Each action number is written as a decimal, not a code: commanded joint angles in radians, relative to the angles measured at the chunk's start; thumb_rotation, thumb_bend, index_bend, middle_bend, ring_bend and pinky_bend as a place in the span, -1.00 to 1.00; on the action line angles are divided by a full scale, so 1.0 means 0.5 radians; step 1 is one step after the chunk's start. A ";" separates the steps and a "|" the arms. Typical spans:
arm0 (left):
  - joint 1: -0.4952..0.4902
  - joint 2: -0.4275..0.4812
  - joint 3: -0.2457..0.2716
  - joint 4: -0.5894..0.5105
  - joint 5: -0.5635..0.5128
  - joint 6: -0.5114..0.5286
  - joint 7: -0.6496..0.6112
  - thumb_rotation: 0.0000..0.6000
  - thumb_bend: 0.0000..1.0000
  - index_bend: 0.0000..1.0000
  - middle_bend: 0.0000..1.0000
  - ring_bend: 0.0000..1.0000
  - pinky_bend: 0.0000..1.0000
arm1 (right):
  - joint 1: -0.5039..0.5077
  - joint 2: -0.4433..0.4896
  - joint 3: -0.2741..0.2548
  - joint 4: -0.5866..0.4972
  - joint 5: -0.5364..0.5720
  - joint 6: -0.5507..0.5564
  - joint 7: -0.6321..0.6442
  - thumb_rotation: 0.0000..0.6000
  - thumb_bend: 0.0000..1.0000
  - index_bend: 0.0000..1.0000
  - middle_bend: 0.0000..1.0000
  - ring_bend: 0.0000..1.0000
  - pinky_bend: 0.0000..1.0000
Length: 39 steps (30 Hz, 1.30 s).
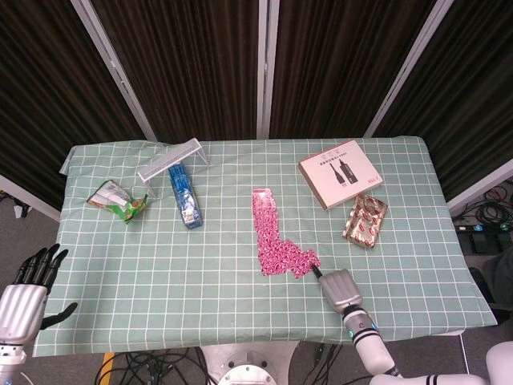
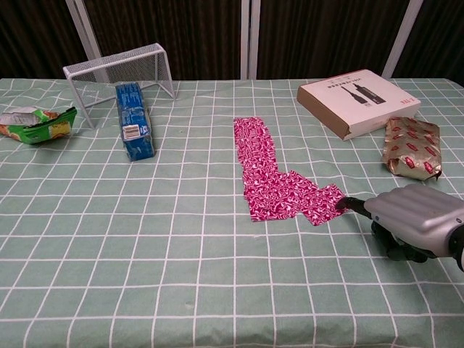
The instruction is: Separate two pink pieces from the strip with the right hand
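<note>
The pink patterned strip (image 1: 267, 227) (image 2: 259, 161) lies mid-table, its far part straight. Its near end (image 1: 295, 261) (image 2: 304, 199) is bent off to the right, so the strip forms an L and is still in one piece. My right hand (image 1: 340, 289) (image 2: 417, 220) sits low on the cloth right of that end, its back upward and fingers curled, a dark fingertip pressing on the strip's corner. My left hand (image 1: 22, 293) hangs off the table's near left corner with fingers apart and nothing in it; only the head view shows it.
A wire rack (image 1: 172, 160) (image 2: 119, 71), a blue packet (image 1: 184, 195) (image 2: 134, 130) and a green snack bag (image 1: 116, 200) (image 2: 32, 123) lie far left. A flat box (image 1: 339, 173) (image 2: 359, 90) and a gold-red packet (image 1: 365, 220) (image 2: 411, 147) lie far right.
</note>
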 commanded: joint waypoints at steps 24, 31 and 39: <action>-0.015 -0.001 0.001 -0.039 0.010 -0.023 0.045 1.00 -0.71 -0.96 -1.00 -1.00 -0.76 | -0.098 0.312 -0.013 0.001 -0.034 0.048 0.365 1.00 1.00 -0.79 0.79 0.63 0.44; -0.016 0.006 -0.003 -0.053 0.016 -0.013 0.046 1.00 -0.71 -0.96 -1.00 -1.00 -0.76 | -0.070 0.285 0.034 -0.118 -0.239 0.100 0.393 1.00 1.00 -0.79 0.79 0.63 0.44; -0.002 0.032 -0.003 -0.044 0.003 0.007 0.011 1.00 -0.71 -0.96 -1.00 -1.00 -0.76 | 0.087 -0.007 0.130 -0.036 -0.089 0.006 0.157 1.00 1.00 -0.79 0.79 0.63 0.44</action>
